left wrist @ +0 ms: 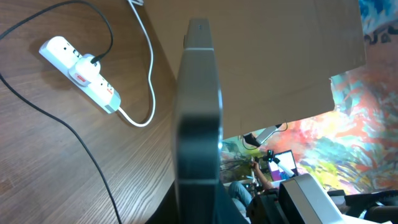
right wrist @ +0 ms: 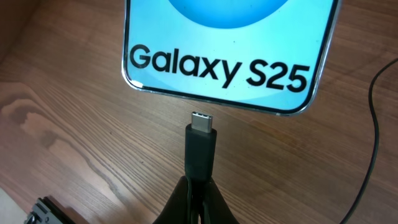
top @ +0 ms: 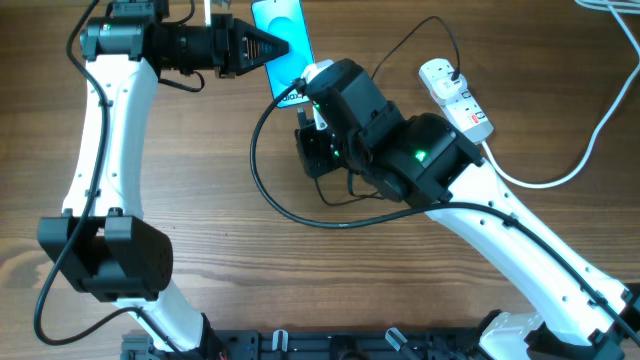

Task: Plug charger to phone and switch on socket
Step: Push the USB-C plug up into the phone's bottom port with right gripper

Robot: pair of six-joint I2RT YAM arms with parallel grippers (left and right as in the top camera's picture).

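pinching the phone (top: 283,35) by its side, overhead view: left claw (top: 252,46), pressed onto the device near the far edge of the wooden tabletop (top: 200,200). right arm (top: 400,150) reaches to the phone's lower end, with its fingers hidden under the wrist. charger (top: 253,165), a thin black cable, loops across the wood. socket (top: 456,96) lies well to the right, with a white cord (top: 600,125) trailing off.

left wrist view: phone (left wrist: 199,124) seen edge-on. socket (left wrist: 81,73) lies flat on the tabletop with a white plug seated in it.

right wrist view: right claw (right wrist: 196,190) pinched on the charger (right wrist: 200,146) plug body. the metal tip sits just short of the lower edge of the phone (right wrist: 224,56), marked "galaxy s25". a narrow gap remains, so it is not inserted.
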